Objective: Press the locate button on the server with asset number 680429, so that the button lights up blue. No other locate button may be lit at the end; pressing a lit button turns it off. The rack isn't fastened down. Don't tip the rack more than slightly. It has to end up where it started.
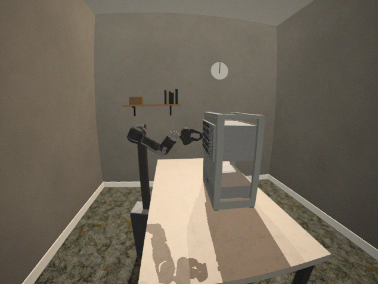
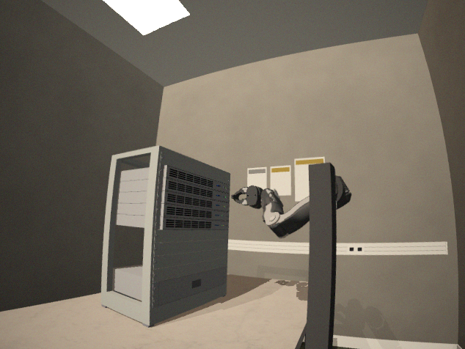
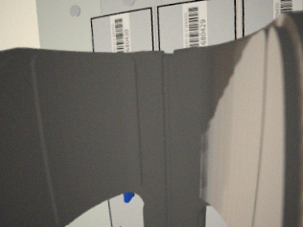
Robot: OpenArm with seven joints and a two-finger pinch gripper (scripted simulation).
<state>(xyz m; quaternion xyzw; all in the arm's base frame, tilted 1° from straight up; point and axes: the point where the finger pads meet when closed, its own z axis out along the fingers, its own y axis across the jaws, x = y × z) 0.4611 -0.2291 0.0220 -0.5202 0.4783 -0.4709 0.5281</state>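
Note:
The grey server rack (image 1: 257, 143) (image 2: 129, 240) stands upright on the table (image 1: 177, 198) (image 2: 56, 322). Several servers (image 2: 189, 198) (image 1: 208, 139) fill its upper half, with small blue marks at their right ends. My gripper (image 1: 201, 136) (image 2: 233, 196) (image 3: 180, 151) is shut and empty, its tips just in front of the right end of the upper servers. In the wrist view the shut fingers hide most of the panel. Above them shows the label 680429 (image 3: 203, 29), with another label (image 3: 126, 34) to its left. A small blue patch (image 3: 128, 196) shows under the fingers.
The arm's dark post (image 1: 143, 174) (image 2: 320, 244) stands at the table's end. Blank panels (image 2: 189, 259) close the rack's lower front. A wall shelf (image 1: 151, 105) and a clock (image 1: 219, 70) hang on the far wall.

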